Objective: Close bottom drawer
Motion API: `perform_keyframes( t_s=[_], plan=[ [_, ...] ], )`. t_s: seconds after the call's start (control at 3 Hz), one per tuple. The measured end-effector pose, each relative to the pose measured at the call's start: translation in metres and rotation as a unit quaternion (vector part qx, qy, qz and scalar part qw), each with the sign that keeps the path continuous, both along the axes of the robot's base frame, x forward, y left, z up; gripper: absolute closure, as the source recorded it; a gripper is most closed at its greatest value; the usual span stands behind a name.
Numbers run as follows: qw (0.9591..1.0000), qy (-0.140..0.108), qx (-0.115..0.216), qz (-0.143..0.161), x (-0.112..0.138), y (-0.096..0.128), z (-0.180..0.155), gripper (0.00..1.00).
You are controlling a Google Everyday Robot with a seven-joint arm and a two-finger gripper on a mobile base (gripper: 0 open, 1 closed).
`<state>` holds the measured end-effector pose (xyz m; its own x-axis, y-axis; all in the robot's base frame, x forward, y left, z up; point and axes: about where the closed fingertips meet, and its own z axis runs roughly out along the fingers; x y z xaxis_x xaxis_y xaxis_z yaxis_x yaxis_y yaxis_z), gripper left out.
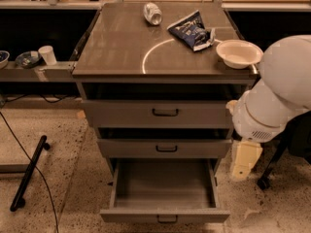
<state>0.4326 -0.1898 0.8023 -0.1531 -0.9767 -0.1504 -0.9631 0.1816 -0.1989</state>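
The bottom drawer [164,216] stands pulled well out, closing not yet begun; the gripper [243,166] hangs at its three o'clock, not touching it, and it is fully open.

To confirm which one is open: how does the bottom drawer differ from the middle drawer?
The bottom drawer is pulled far out, showing its empty inside; the middle drawer shows only its front. The bottom drawer's front looks shorter than the middle drawer's. Both are grey with a small dark handle. The gripper hangs right of the cabinet, apart from both.
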Motion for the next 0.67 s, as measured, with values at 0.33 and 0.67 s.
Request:
perform_keyframes(
  t_s=[0.33, 0.67],
  plan=[
    [1.0000, 0.001, 0.001, 0.002, -0.0003, -0.0011, 0.0021, 0.00],
    [0.9983, 0.016, 0.020, 0.051, -0.0050, 0.0026, -0.0006, 0.00]
  ],
)
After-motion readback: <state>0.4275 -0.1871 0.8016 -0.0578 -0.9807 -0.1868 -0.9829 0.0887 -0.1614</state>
